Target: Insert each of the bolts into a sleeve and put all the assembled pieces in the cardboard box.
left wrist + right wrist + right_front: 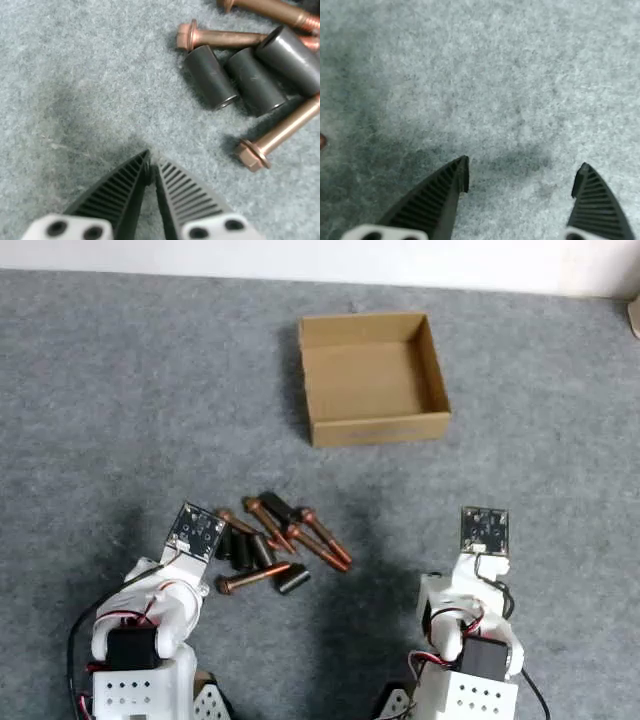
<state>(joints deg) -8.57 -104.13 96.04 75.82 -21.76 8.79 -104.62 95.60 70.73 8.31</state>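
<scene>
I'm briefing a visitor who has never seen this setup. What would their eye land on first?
First, the loose heap of copper-coloured bolts and dark sleeves on the grey carpet, close by the left gripper, which is shut. Next, the open cardboard box farther back near the middle, with no pieces in it. The right gripper hangs open over bare carpet.

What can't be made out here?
High view: the left arm's camera board hides part of the sleeves, so their count is unclear.
Left wrist view: three bolts run past the frame edge; their tips are cut off.
Right wrist view: a coppery sliver at the frame edge, too cropped to identify.
</scene>
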